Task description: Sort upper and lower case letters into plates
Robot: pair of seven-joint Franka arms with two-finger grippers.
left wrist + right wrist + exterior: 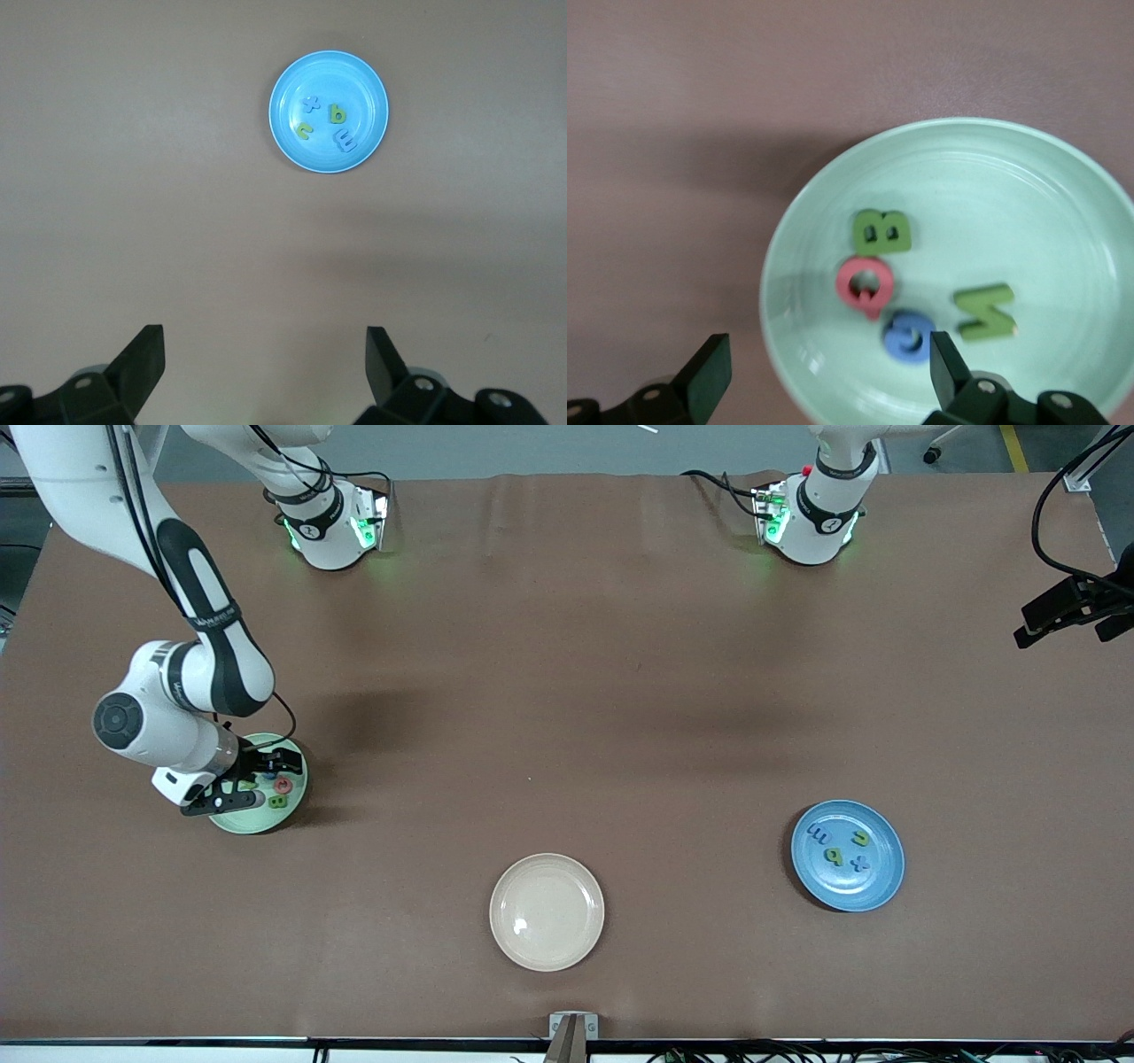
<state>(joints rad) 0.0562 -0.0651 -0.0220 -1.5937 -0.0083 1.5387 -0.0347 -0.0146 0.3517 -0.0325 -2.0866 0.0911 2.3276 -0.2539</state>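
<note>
At the lower left of the front frame, the right hand (266,775) hangs released, fingers spread, over the pale mint green round plate (292,808). Under it lie four chunky toy letters: a green B (881,232), a red Q (866,286), a blue G (907,336) and a green N (985,312). At lower right, the glossy medium blue plate (881,881) holds four small letters (325,122), green and blue. The left hand (266,363), at the frame's right edge, waits released above the brown surface (567,691). A cream-beige plate (547,911) sits low at centre.
</note>
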